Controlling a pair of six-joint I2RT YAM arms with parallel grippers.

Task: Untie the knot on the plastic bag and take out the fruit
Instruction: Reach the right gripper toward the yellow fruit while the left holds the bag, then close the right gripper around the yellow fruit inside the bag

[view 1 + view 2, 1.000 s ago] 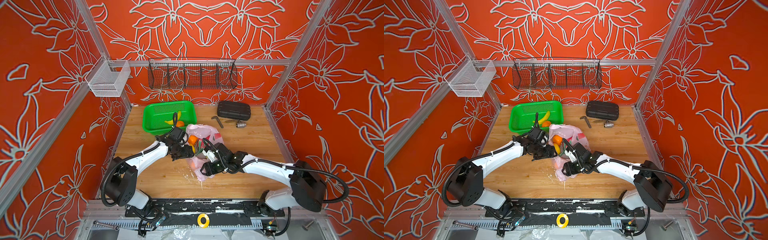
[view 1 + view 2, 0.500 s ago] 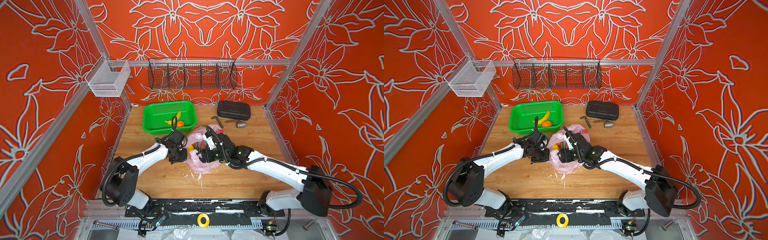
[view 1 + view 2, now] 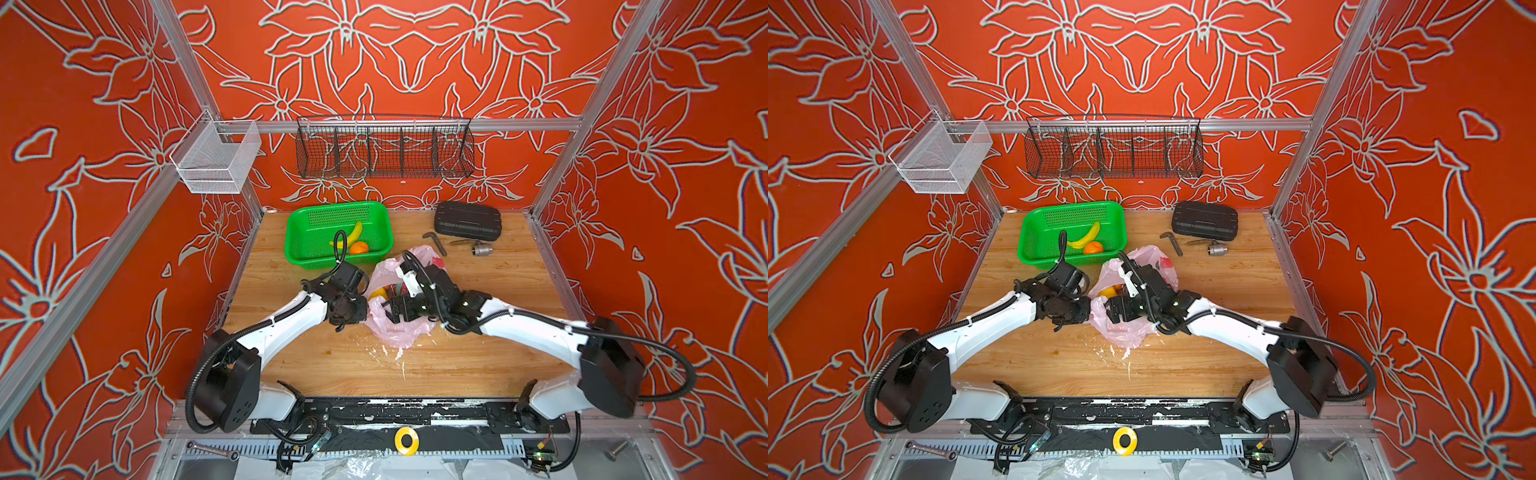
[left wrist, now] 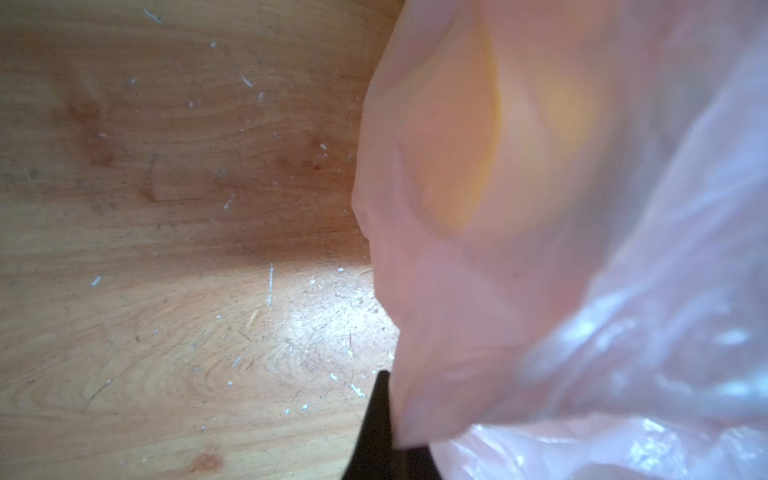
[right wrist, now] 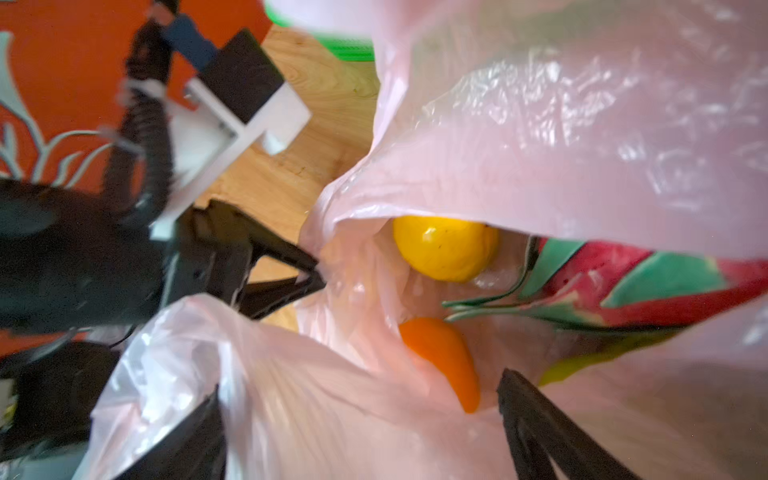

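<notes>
Tabletop (image 3: 478,361): left fingers (image 5: 282,254) tight on plastic bag (image 5: 540,145), right fingers (image 5: 536,432) wide

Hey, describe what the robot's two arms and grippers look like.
The left arm and right arm both have glossy white shells, bulky black joint housings and a black ribbed cable hose looping outside. The left gripper and right gripper are black, with slim fingers tapering to narrow tips.
</notes>
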